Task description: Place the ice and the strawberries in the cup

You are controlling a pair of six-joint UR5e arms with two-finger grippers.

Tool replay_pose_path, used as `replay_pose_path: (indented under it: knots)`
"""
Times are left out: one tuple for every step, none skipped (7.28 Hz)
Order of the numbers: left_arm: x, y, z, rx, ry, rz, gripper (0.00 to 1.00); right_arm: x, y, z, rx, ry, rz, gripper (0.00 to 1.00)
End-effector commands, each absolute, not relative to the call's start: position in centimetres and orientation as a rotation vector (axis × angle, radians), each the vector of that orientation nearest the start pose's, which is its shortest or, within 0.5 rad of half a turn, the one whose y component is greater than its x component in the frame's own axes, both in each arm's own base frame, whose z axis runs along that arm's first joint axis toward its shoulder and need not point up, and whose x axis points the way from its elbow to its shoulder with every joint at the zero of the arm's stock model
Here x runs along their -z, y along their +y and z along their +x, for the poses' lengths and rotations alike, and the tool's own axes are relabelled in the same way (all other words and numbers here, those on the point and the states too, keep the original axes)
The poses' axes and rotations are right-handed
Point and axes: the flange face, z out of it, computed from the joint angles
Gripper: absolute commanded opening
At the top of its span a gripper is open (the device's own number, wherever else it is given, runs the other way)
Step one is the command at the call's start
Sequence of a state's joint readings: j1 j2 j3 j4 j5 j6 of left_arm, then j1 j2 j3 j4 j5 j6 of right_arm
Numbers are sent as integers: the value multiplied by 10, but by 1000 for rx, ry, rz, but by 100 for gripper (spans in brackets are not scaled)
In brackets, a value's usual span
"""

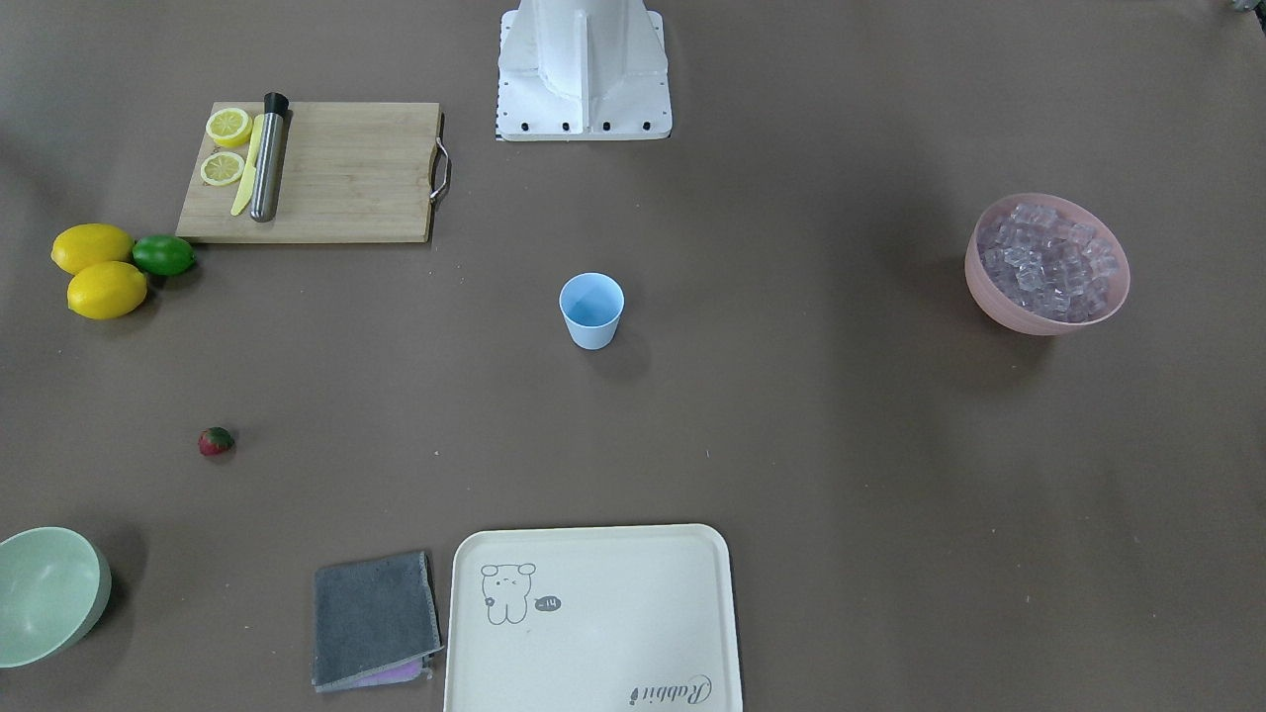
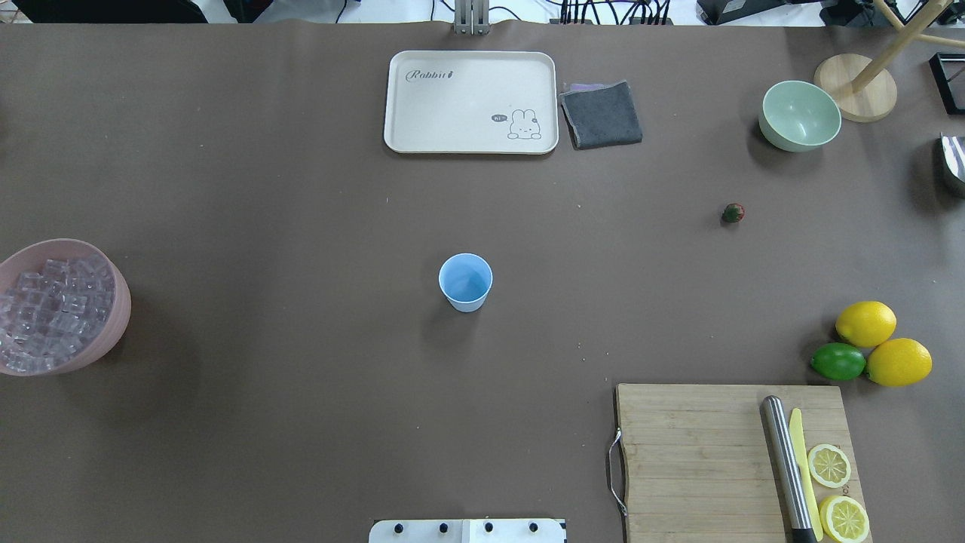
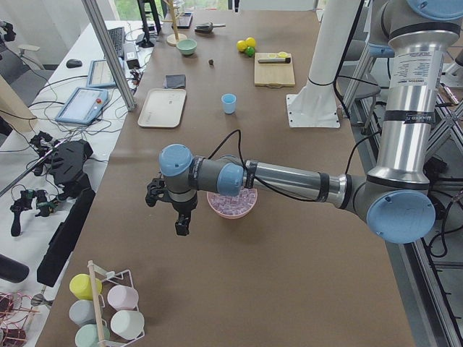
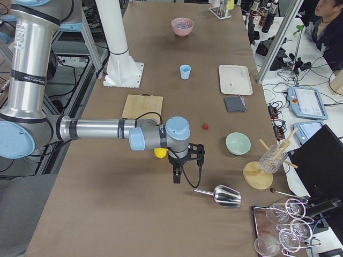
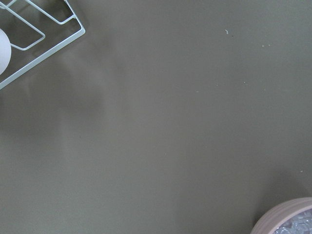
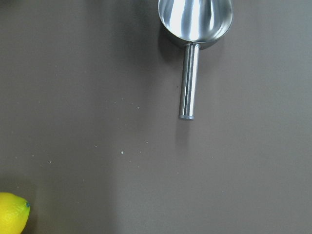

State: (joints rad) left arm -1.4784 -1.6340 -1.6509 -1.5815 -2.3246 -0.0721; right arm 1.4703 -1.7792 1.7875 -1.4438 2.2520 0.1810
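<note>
Cup is standing upright pretty much mid-tabletop. The ice is all heaped in the pink bowl, well off on the robot's left side. The strawberry lies by itself on the right side, near the green bowl and well apart from the cup. The left tool hangs over bare tabletop just beside the pink bowl. The right tool hangs near a metal scoop, with a lemon just behind it. Both tools only show in the side views, so I can't tell whether either is released or clenched.
</note>
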Motion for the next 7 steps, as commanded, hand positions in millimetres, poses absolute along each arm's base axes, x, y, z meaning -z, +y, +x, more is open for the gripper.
replay_pose_path:
  knots:
    - [-587,-528,-17,-77,763,85,97,-639,-417,29,-27,-695,36,100]
    - [-586,-528,-17,-78,763,87,98,-639,-416,29,-28,-699,35,100]
    - [-586,-529,-17,-79,763,88,97,-640,-416,29,-28,-700,33,100]
    - [-586,-529,-17,-79,763,88,97,-637,-416,28,-26,-703,39,100]
    - [-586,-529,-17,-79,763,88,97,-634,-416,28,-24,-705,44,100]
    - [-584,-530,-16,-81,763,92,97,-634,-417,28,-24,-703,41,100]
    - [-582,-532,-16,-82,765,95,97,-624,-421,28,-16,-707,66,100]
